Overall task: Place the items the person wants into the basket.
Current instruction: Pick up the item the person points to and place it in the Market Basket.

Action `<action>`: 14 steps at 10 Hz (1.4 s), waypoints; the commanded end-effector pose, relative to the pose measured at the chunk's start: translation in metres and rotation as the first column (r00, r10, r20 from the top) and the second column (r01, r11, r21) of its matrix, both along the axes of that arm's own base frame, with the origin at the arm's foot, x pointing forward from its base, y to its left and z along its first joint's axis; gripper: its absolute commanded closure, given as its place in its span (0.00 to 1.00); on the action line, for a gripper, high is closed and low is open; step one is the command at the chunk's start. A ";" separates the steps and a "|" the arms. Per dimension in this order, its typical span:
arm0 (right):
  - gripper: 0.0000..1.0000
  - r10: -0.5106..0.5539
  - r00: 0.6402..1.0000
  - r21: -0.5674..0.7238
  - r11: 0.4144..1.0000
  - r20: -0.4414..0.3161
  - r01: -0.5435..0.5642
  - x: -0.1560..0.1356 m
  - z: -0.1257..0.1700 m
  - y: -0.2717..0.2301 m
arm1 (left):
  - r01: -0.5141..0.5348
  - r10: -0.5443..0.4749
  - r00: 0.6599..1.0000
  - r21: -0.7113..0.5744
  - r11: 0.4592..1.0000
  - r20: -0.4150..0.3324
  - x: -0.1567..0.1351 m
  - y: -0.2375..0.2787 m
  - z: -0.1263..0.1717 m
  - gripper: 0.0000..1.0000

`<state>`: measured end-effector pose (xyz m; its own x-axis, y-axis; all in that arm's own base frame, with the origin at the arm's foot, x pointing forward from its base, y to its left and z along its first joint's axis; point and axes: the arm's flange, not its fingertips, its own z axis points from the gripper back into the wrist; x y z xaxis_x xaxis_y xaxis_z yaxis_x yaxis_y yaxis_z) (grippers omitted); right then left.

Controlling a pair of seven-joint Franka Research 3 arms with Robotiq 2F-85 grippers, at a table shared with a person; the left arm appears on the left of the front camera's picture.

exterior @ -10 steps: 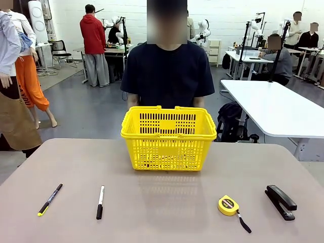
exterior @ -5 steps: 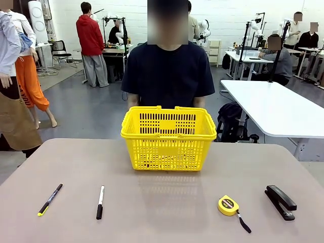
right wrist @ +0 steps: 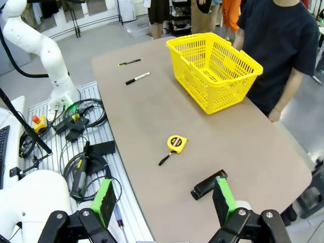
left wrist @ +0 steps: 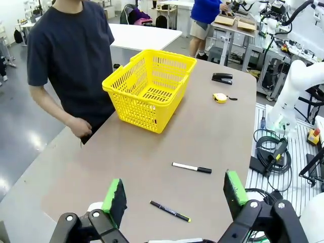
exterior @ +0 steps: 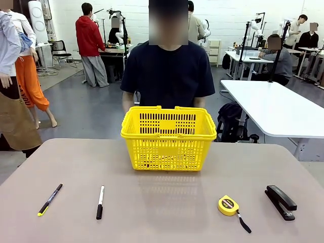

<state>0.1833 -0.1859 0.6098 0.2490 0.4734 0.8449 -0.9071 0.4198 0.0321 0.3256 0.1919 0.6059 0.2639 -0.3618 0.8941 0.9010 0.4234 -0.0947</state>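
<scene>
Left gripper (left wrist: 173, 179) and right gripper (right wrist: 163, 182) both stand with jaws wide apart and empty, raised over the robot's edge of the desk (exterior: 162, 223). Nothing on the desk has changed over the last second. The marker (exterior: 100, 201) lies left of centre and the tape measure (exterior: 228, 205) right of centre, both well apart from the basket (exterior: 168, 135). The basket sits at the far middle with nothing visible inside. Yellow-tipped pen (exterior: 49, 199) and stapler (exterior: 280, 201) lie at the outer ends of the row. The person (exterior: 168, 76) stands behind the basket, arms down, not pointing. Assessment: no item appears to have been requested yet; the task is not begun and the arms await a cue.
</scene>
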 end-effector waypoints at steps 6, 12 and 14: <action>0.00 0.013 1.000 0.023 1.000 0.018 -0.014 0.001 0.002 0.001 | -0.004 0.004 1.000 -0.009 1.000 0.031 0.003 0.001 0.001 0.00; 0.00 0.013 1.000 0.023 1.000 0.018 -0.014 0.001 0.002 0.001 | -0.004 0.004 1.000 -0.009 1.000 0.031 0.003 0.001 0.001 0.00; 0.00 0.013 1.000 0.023 1.000 0.018 -0.014 0.001 0.002 0.001 | -0.039 0.052 0.994 0.129 0.991 -0.095 0.000 -0.027 0.006 0.00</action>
<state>0.1833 -0.1858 0.6099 0.2486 0.4739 0.8448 -0.9072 0.4195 0.0316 0.3280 0.1852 0.6077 0.2887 -0.3898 0.8745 0.8945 0.4355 -0.1012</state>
